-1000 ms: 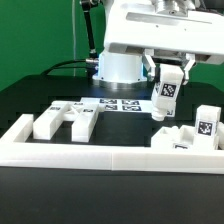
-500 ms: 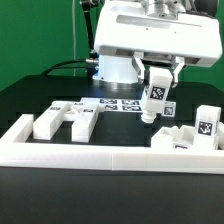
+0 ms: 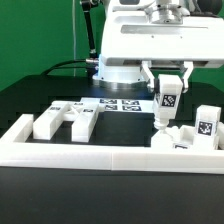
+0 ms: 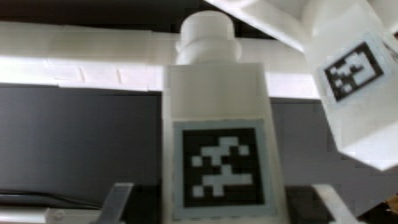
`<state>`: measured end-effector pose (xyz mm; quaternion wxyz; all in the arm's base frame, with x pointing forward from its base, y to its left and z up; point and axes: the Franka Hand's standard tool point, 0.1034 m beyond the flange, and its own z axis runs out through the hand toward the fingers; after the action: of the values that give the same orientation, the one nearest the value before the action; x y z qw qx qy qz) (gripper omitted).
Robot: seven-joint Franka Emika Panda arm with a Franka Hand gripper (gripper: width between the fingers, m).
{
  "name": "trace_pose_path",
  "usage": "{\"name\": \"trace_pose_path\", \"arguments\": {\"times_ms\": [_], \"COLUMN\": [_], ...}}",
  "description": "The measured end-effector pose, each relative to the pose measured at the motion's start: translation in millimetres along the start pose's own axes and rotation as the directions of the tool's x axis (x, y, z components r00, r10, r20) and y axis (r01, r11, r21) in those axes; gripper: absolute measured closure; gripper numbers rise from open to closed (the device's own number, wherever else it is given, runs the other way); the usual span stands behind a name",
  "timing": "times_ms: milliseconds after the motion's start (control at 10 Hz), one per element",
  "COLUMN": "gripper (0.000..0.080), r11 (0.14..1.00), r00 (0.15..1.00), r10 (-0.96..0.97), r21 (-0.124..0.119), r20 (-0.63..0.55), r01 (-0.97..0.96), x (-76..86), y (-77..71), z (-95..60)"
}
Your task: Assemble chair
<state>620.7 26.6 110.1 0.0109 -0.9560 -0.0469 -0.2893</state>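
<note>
My gripper (image 3: 168, 88) is shut on a white square chair leg (image 3: 163, 114) and holds it upright in the air. The leg's tag faces the exterior camera and its lower end hangs just above a cluster of white chair parts (image 3: 182, 141) at the exterior view's right. In the wrist view the leg (image 4: 217, 110) fills the middle, with a round peg at its far end. My gripper (image 4: 224, 205) shows a finger on either side of it. Another tagged white part (image 4: 349, 66) lies beyond. More chair parts (image 3: 68, 119) lie at the exterior view's left.
A long low white border wall (image 3: 100, 156) runs along the front of the dark table. The marker board (image 3: 120, 104) lies flat at the back, near the arm's base. An upright tagged block (image 3: 207, 126) stands at the far right.
The gripper with the leg came down a little and straightened. The leg now hangs straighter and slightly lower than a second ago.
</note>
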Motion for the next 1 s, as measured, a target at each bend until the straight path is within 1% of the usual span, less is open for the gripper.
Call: {"name": "trace_pose_path", "arguments": {"times_ms": [300,500,600,700,800,1000], "gripper": [0.0508,0.0508,0.0508,0.0508,0.0508,0.0508], "r11": [1.000,1.000,1.000,1.000,1.000,1.000], "r00": [1.000,1.000,1.000,1.000,1.000,1.000], "r10": [-0.001,-0.007,-0.010,-0.011,-0.013,-0.013], "r21": [0.001,0.003,0.007,0.006,0.004,0.006], "r20": [0.002,-0.024,-0.017,-0.022,-0.025,-0.015], "r01": [0.001,0.007,0.010,0.011,0.013,0.013], "x": [-1.1,-7.6,-10.6,-10.2,-13.9,-16.4], "y": [-0.9,-8.1,-11.5,-11.3,-10.3,-10.9], "z": [0.6,0.1,0.5,0.2,0.6,1.8]}}
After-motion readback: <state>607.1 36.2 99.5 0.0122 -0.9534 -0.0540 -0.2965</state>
